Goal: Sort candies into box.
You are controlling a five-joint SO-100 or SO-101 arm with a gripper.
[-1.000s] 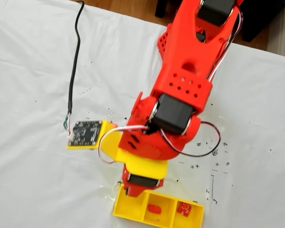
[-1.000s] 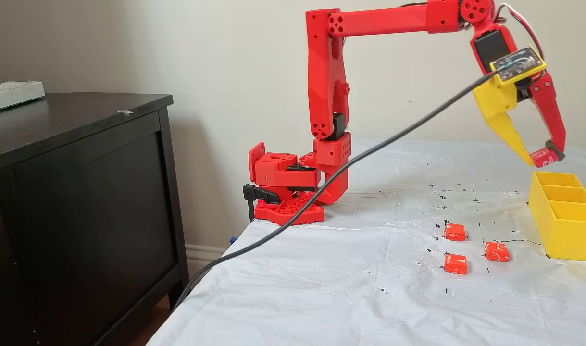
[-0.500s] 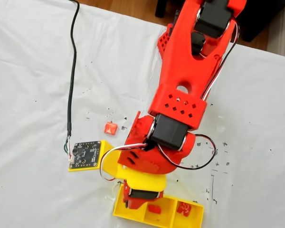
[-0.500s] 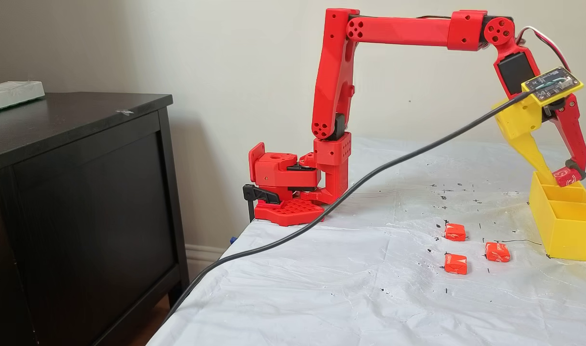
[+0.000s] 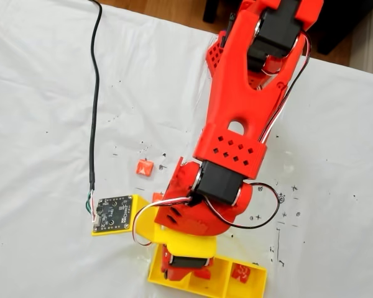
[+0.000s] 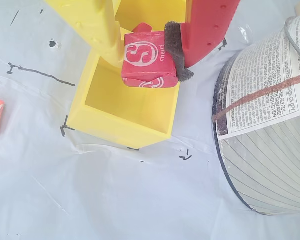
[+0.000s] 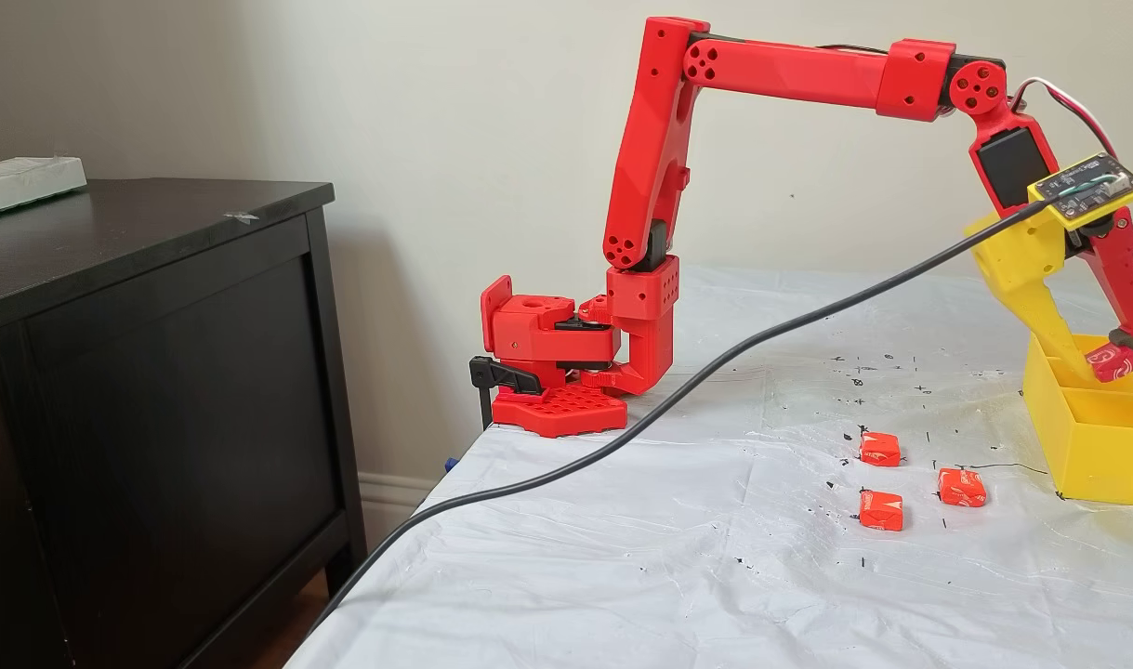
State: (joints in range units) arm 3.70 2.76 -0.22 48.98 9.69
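compartments of the long shallow bright yellow plastic box (image 5: 256, 287) are seen in a fixed view, with one deeper red wrapped candy (image 5: 240, 272) lying in the right end cell. a deeper red square candy with white lettering (image 6: 146, 58) is pinched between the yellow and red fingers of the gripper (image 6: 142, 47) at the box's rim above an empty cell in the wrist view, while three orange-red wrapped candies (image 7: 879, 449) lie on the white sheet beside the box. compared with a second ago, the gripper has been lowered from above the box to its rim.

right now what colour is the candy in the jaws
Deep red with a white circled S, clearest in the wrist view: the candy.
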